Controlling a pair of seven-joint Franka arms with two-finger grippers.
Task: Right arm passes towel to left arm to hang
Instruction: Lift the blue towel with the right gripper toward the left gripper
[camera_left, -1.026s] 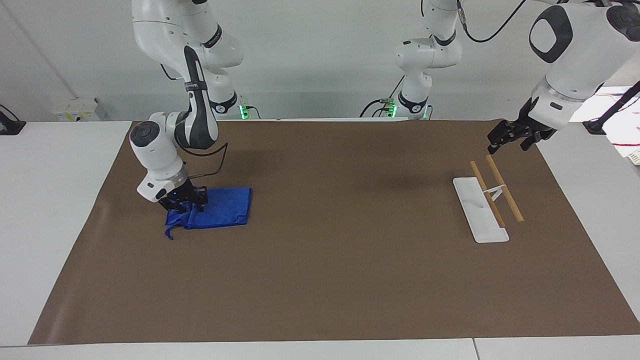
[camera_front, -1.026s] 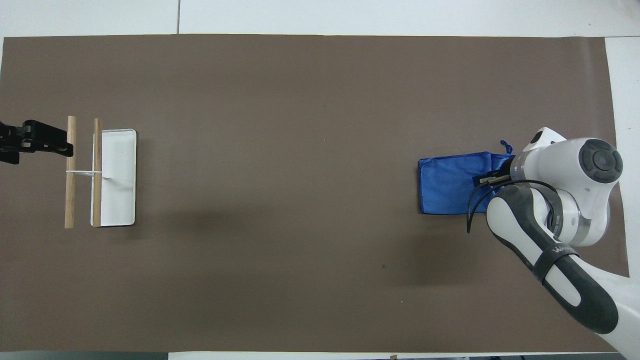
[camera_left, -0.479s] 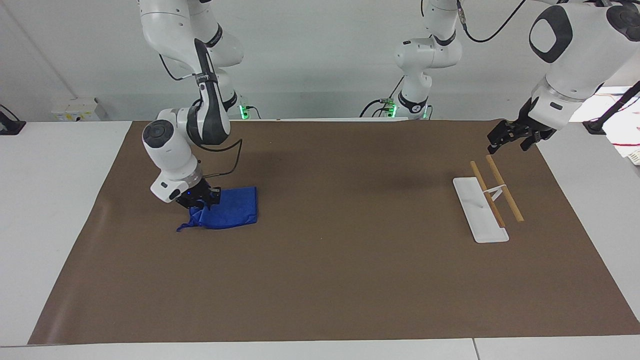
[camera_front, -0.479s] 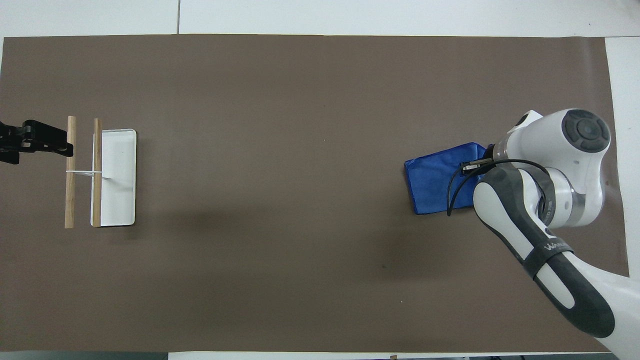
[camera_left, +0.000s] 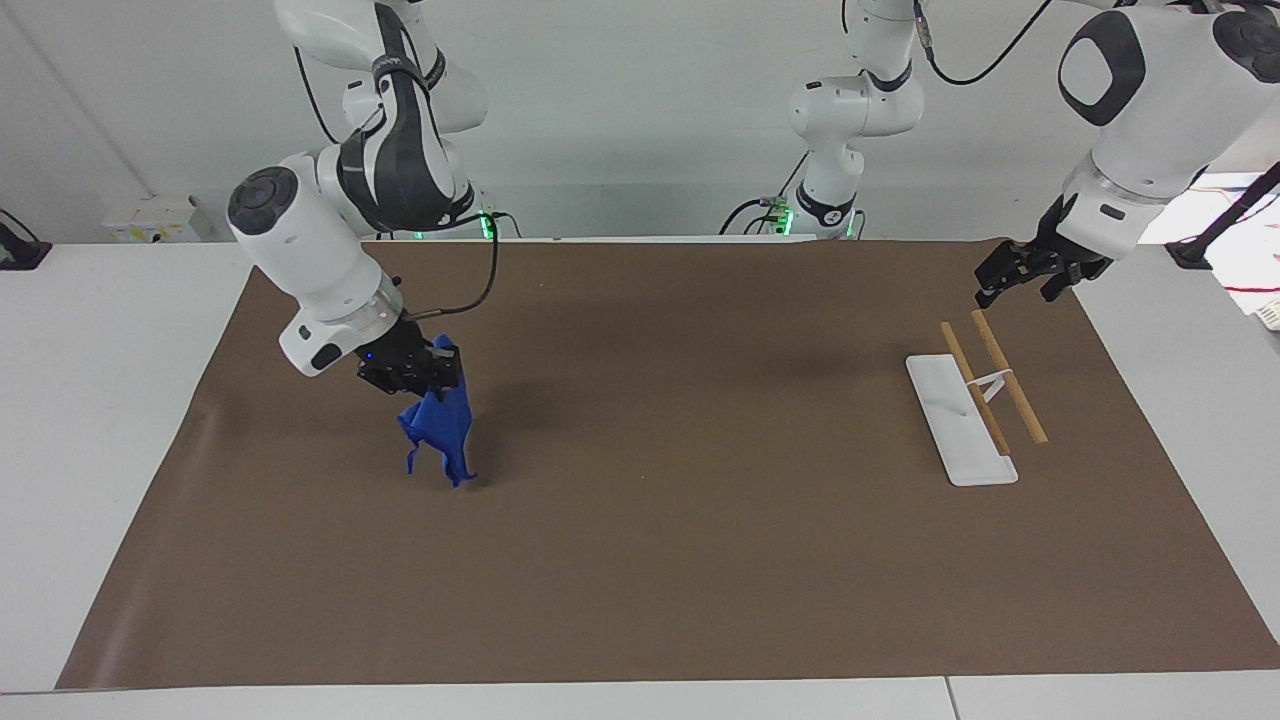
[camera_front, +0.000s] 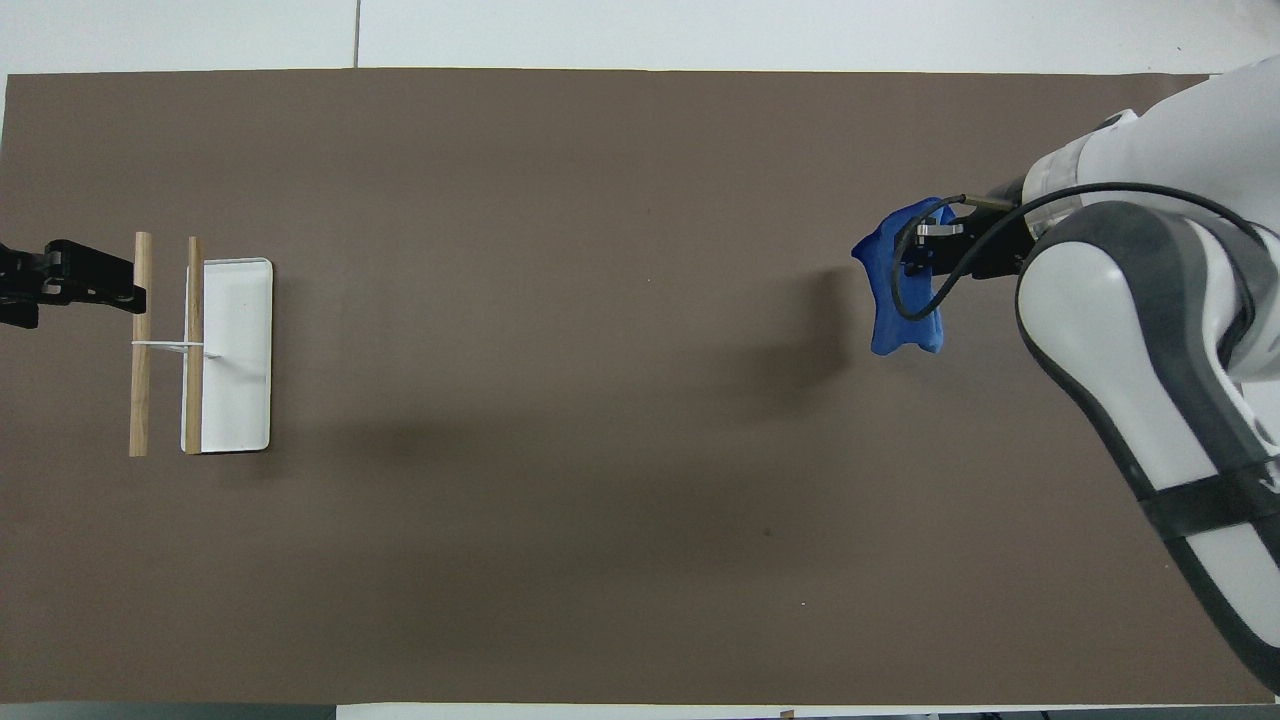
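Observation:
The blue towel (camera_left: 438, 428) hangs bunched in the air, pinched at its top by my right gripper (camera_left: 432, 380), which is shut on it. Its lowest corner dangles just above the brown mat (camera_left: 640, 560) at the right arm's end of the table. In the overhead view the towel (camera_front: 898, 300) droops from the right gripper (camera_front: 915, 255). My left gripper (camera_left: 992, 288) waits open and holds nothing, over the mat at the left arm's end, just above the wooden rods; in the overhead view the left gripper (camera_front: 125, 290) shows there too.
A towel rack stands at the left arm's end: a white base tray (camera_left: 955, 425) carrying two wooden rods (camera_left: 1010, 378) on a thin white stand. The overhead view shows the tray (camera_front: 238, 360) and the rods (camera_front: 140, 345).
The right gripper finished closing on the towel and lifted it off the mat, carrying it a little toward the table's middle. The cloth went from lying flat to hanging. The left arm stayed still.

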